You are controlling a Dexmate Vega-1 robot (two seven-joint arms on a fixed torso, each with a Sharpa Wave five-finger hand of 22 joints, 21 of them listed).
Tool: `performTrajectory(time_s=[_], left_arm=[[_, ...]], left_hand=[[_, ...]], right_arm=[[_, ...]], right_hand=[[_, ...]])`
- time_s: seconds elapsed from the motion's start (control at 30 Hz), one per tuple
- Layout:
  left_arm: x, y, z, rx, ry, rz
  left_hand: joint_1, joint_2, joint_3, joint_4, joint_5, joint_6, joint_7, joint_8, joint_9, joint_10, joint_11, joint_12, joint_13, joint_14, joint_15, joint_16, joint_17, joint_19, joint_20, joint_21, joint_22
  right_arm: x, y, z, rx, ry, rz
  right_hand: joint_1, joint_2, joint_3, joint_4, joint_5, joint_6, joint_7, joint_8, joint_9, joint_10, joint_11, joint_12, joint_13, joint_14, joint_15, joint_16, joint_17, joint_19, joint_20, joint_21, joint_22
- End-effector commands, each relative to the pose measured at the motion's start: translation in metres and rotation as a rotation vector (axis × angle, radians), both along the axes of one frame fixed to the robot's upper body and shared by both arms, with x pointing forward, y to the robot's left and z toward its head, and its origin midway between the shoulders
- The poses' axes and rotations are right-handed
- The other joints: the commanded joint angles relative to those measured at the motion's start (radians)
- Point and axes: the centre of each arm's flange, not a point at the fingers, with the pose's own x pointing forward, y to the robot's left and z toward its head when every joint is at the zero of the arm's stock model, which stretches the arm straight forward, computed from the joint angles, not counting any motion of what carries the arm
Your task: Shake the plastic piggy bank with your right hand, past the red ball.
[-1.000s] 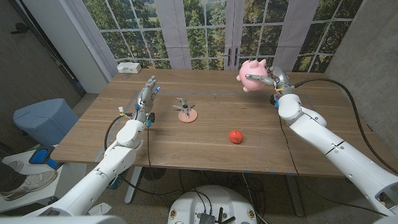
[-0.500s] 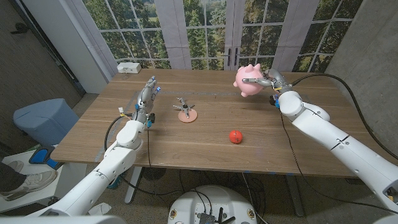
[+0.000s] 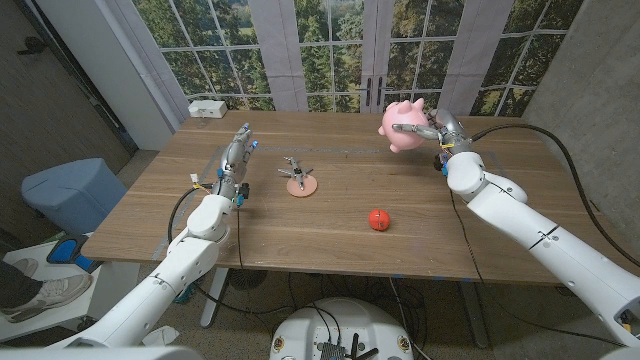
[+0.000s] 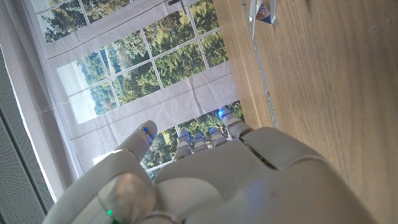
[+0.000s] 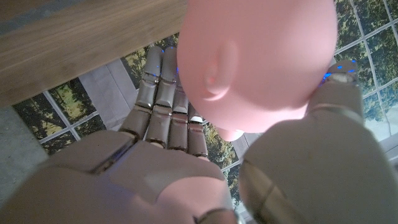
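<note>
My right hand [image 3: 437, 129] grips the pink piggy bank [image 3: 404, 125] above the desk's [image 3: 330, 220] far right, beyond the red ball [image 3: 377, 218]. My left hand [image 3: 234, 158] stands empty, fingers straight.

Pink piggy bank [image 3: 404, 125] aloft above table's far right; red ball [image 3: 377, 219] on tabletop, nearer.

Lab-like test room, wooden table [image 3: 300, 225], tall gridded windows [image 3: 330, 50] (trees outside), grey walls

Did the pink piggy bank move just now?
Yes. The piggy bank in the right hand moved only slightly; the red ball stayed put.
</note>
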Motion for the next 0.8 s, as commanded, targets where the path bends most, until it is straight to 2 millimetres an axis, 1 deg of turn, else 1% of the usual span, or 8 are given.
performTrajectory(time_s=[0.03,0.17,0.43,0.6,0.8], left_arm=[[0.0,0.002,0.001,0.0,-0.007,-0.001],[0.0,0.003,0.002,0.001,-0.007,0.001],[0.0,0.006,0.003,-0.002,-0.01,0.004],[0.001,0.007,0.004,-0.003,-0.011,0.004],[0.002,0.007,0.006,0.0,-0.012,0.005]], left_hand=[[-0.006,0.047,0.001,-0.006,0.003,0.0,-0.005,0.004,0.006,-0.003,-0.001,0.0,0.005,0.003,-0.057,0.002,0.002,0.007,-0.052,-0.001,0.003],[-0.007,0.046,0.001,-0.006,0.003,0.0,-0.005,0.004,0.006,-0.004,-0.001,0.0,0.005,0.003,-0.057,0.002,0.002,0.006,-0.051,-0.001,0.003],[-0.007,0.047,0.001,-0.006,0.003,-0.001,-0.005,0.004,0.006,-0.005,-0.002,0.0,0.005,0.003,-0.058,0.002,0.003,0.006,-0.051,-0.001,0.003],[-0.007,0.047,0.001,-0.006,0.003,-0.001,-0.005,0.004,0.006,-0.004,-0.003,0.0,0.005,0.003,-0.058,0.002,0.003,0.007,-0.051,-0.001,0.003],[-0.007,0.047,0.001,-0.006,0.003,-0.001,-0.006,0.004,0.006,-0.005,-0.003,0.0,0.005,0.003,-0.057,0.003,0.003,0.007,-0.051,-0.001,0.003]], right_arm=[[-0.009,-0.005,-0.013,0.13,-0.212,-0.072],[-0.01,-0.006,-0.018,0.196,-0.283,-0.095],[-0.01,-0.008,-0.024,0.306,-0.386,-0.142],[-0.008,-0.008,-0.024,0.328,-0.395,-0.152],[-0.007,-0.007,-0.023,0.31,-0.388,-0.139]], right_hand=[[0.396,0.4,0.198,0.005,0.008,0.371,-0.297,0.004,0.002,0.301,-0.293,-0.002,0.107,0.229,-0.351,0.001,0.315,-0.045,-0.117,0.008,0.003],[0.396,0.4,0.199,0.005,0.009,0.37,-0.297,0.003,0.002,0.301,-0.296,-0.003,0.109,0.23,-0.351,0.0,0.315,-0.045,-0.117,0.009,0.003],[0.392,0.403,0.199,0.008,0.007,0.369,-0.296,0.003,0.005,0.303,-0.291,-0.008,0.108,0.233,-0.35,-0.002,0.315,-0.045,-0.116,0.013,0.004],[0.391,0.403,0.199,0.008,0.006,0.368,-0.296,0.002,0.006,0.304,-0.291,-0.01,0.109,0.234,-0.35,-0.003,0.315,-0.047,-0.114,0.015,0.004],[0.39,0.403,0.199,0.008,0.005,0.369,-0.293,0.001,0.005,0.305,-0.289,-0.012,0.11,0.235,-0.35,-0.004,0.316,-0.047,-0.114,0.017,0.003]])
